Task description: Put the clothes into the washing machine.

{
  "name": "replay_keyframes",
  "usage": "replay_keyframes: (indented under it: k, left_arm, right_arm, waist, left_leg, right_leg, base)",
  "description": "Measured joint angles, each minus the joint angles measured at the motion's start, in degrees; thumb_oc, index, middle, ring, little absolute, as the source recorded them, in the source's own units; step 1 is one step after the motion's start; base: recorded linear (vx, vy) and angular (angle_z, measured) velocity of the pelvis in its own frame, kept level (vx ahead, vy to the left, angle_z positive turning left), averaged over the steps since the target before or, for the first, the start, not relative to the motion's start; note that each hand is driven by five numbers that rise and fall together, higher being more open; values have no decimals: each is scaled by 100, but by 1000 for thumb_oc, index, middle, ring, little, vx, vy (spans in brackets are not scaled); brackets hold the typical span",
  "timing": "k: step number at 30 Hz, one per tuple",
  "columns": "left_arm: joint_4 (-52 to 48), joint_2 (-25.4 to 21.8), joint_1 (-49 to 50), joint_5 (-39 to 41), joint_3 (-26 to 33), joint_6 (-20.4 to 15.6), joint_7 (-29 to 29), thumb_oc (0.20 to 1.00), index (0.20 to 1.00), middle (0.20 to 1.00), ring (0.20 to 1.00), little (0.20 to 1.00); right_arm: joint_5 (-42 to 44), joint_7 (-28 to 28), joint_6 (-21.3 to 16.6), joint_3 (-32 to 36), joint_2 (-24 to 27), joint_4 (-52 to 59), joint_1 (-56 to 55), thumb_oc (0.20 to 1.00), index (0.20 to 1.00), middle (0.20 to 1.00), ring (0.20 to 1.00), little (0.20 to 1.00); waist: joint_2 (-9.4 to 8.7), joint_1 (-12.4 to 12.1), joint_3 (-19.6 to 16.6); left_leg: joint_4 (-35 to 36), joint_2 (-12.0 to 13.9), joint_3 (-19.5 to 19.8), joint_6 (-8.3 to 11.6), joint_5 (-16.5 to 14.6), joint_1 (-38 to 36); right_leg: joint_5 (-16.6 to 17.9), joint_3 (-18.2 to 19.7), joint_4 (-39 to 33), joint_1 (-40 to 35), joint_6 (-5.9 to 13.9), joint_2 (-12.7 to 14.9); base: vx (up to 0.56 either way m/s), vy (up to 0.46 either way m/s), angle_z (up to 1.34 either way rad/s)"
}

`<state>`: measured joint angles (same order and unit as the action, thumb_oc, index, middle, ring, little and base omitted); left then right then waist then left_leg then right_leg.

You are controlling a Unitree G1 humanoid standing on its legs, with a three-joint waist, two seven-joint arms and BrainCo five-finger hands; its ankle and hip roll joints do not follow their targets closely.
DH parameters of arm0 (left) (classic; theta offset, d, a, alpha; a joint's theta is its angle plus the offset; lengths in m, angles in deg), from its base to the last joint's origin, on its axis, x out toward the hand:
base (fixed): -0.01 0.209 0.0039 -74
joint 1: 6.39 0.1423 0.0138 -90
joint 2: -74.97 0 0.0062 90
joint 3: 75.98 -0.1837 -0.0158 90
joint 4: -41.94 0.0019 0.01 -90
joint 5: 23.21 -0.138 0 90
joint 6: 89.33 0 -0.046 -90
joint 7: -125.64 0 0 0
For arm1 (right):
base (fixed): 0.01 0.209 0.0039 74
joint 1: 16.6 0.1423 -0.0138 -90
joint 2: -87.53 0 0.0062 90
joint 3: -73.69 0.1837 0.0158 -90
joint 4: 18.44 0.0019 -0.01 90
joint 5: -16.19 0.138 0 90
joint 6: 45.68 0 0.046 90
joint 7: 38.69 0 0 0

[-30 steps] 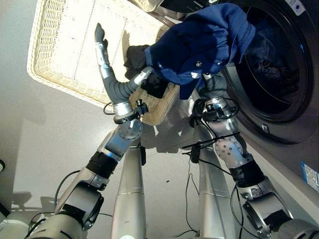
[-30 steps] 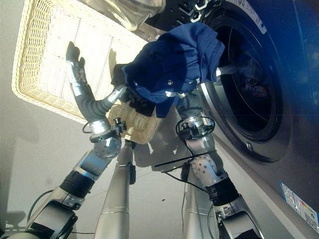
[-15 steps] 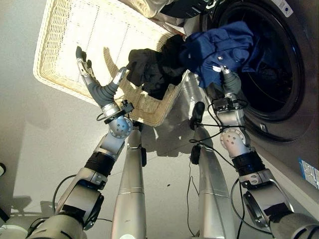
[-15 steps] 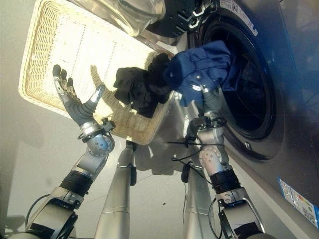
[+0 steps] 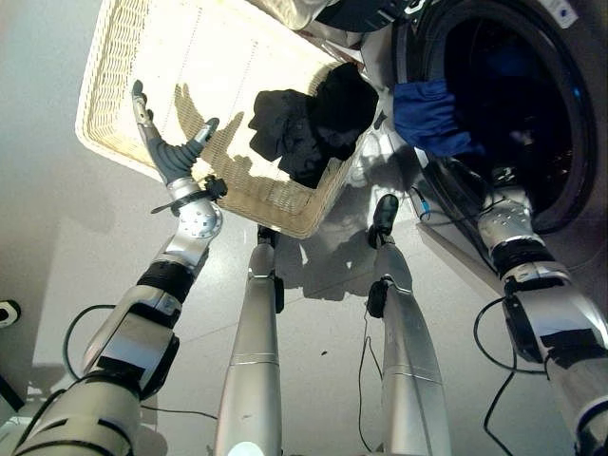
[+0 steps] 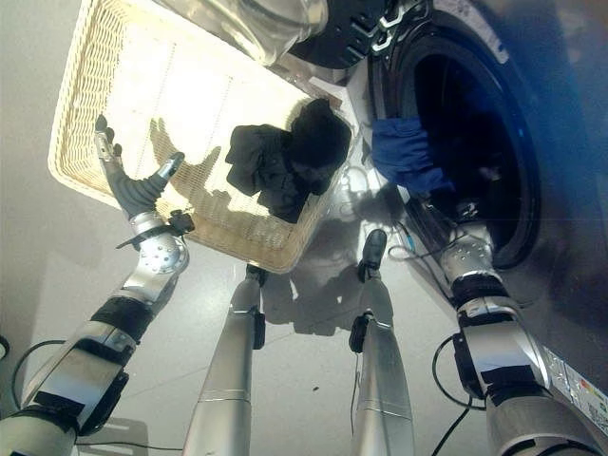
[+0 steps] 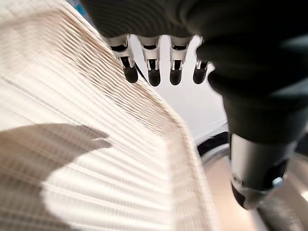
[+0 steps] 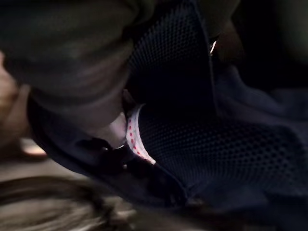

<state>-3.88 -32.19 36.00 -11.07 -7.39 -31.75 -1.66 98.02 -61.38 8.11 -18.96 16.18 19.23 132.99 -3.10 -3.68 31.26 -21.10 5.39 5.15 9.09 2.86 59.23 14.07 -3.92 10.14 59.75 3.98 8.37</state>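
Note:
A blue garment (image 5: 427,114) hangs over the lip of the washing machine's (image 6: 532,190) round opening, part of it inside the dark drum. My right arm (image 5: 508,223) reaches into that drum and its hand is lost in the dark; the right wrist view has navy mesh cloth (image 8: 216,144) very close. A heap of black clothes (image 5: 304,128) lies in the far right corner of the wicker basket (image 5: 142,57). My left hand (image 5: 166,147) is open above the basket's near rim, fingers (image 7: 154,72) straight over the weave (image 7: 96,159), holding nothing.
The basket stands on a grey floor (image 5: 57,237) just left of the washing machine. A clear rounded part (image 6: 275,24) juts out between the basket's far side and the machine. A small white object (image 5: 8,312) sits at the far left on the floor.
My right hand carried the blue garment from above the basket into the machine's opening, uncovering the black clothes. My left hand swung left to the basket's rim.

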Motion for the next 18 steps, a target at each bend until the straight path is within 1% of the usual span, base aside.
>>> replay_keyframes:
  k: [2,3,4,5,6,9,11,12,13,16,17,18]
  left_arm:
    - [14,-172,116,24,-17,119,-81,1000,1000,1000,1000,1000]
    - [17,-211,129,55,-11,161,-125,1000,1000,1000,1000,1000]
    - [19,-286,134,148,2,201,-218,1000,1000,1000,1000,1000]
    - [20,-350,135,241,14,209,-294,1000,1000,1000,1000,1000]
    - [19,-376,98,274,27,224,-331,1000,1000,1000,1000,1000]
    - [74,-417,-50,370,32,320,-546,1000,1000,1000,1000,1000]
    - [231,-401,-235,382,17,355,-730,1000,1000,1000,1000,1000]
    - [243,-422,-268,385,16,362,-766,1000,1000,1000,1000,1000]
    - [297,-442,-331,386,9,394,-826,1000,1000,1000,1000,1000]
    - [393,-458,-418,386,-14,414,-899,1000,1000,1000,1000,1000]
    - [439,-462,-467,392,-145,455,-898,1000,1000,1000,1000,1000]
    - [435,-470,-500,393,-233,465,-891,1000,1000,1000,1000,1000]
  right_arm:
    - [-336,-560,-586,52,55,270,35,200,200,200,200,200]
    - [-495,-734,-651,55,66,284,26,300,300,300,300,300]
    - [-717,-1052,-676,55,65,297,-1,457,457,457,457,457]
    - [-874,-1206,-666,55,65,295,-18,1000,1000,1000,1000,1000]
    - [-969,-1251,-619,55,70,296,-22,1000,1000,1000,1000,1000]
    - [-1204,-1200,-284,28,69,204,-13,1000,1000,1000,1000,1000]
    - [-1408,-1045,169,-55,68,-176,41,1000,1000,1000,1000,1000]
    - [-1535,-1008,325,-92,75,-281,53,1000,1000,1000,1000,1000]
    - [-1792,-981,636,-415,147,-613,116,1000,1000,1000,1000,1000]
    - [-2576,-984,1342,-833,229,-1011,150,1000,1000,1000,1000,1000]
    - [-3123,-1039,1868,-1357,324,-1313,189,1000,1000,1000,1000,1000]
    - [-3352,-1087,2163,-1654,366,-1422,265,1000,1000,1000,1000,1000]
  waist:
    - [-7,14,4]
    - [-13,20,8]
    - [-18,16,10]
    - [-20,19,11]
    - [-34,31,18]
    - [-39,66,21]
    - [-42,86,22]
    - [-42,87,22]
    - [-44,96,22]
    - [-49,116,20]
    - [-51,119,18]
    - [-53,119,17]
  left_leg:
    - [-109,-1,-8,-5,-52,77]
    - [-144,6,-10,-14,-77,85]
    - [-253,8,-28,-34,-146,122]
    - [-358,14,-25,-50,-203,169]
    - [-403,15,-24,-61,-227,184]
    - [-662,19,-17,-115,-362,282]
    - [-750,10,2,-136,-394,282]
    - [-759,4,27,-137,-395,284]
    - [-771,-7,56,-138,-393,283]
    - [-774,-31,125,-152,-398,282]
    - [-750,-38,154,-173,-394,284]
    - [-719,-47,187,-174,-380,299]
  right_leg:
    - [47,11,-67,3,18,0]
    - [51,20,-68,0,24,-1]
    - [58,31,-69,-1,36,0]
    - [90,35,-69,-2,20,-2]
    - [96,37,-70,-7,26,-4]
    - [136,43,-70,-47,66,1]
    - [137,28,-76,-129,90,9]
    - [148,16,-97,-153,101,12]
    - [156,-3,-117,-190,106,15]
    - [152,-56,-146,-246,106,26]
    - [147,-107,-164,-272,113,33]
    - [136,-139,-198,-281,130,35]
  base:
    - [-9,5,-4]
    - [-9,11,-8]
    - [-7,16,-9]
    - [-2,11,-9]
    - [0,10,-7]
    - [14,-47,-4]
    - [7,-70,3]
    - [8,-71,7]
    - [13,-49,6]
    - [11,-80,7]
    - [12,-88,8]
    - [6,-85,13]
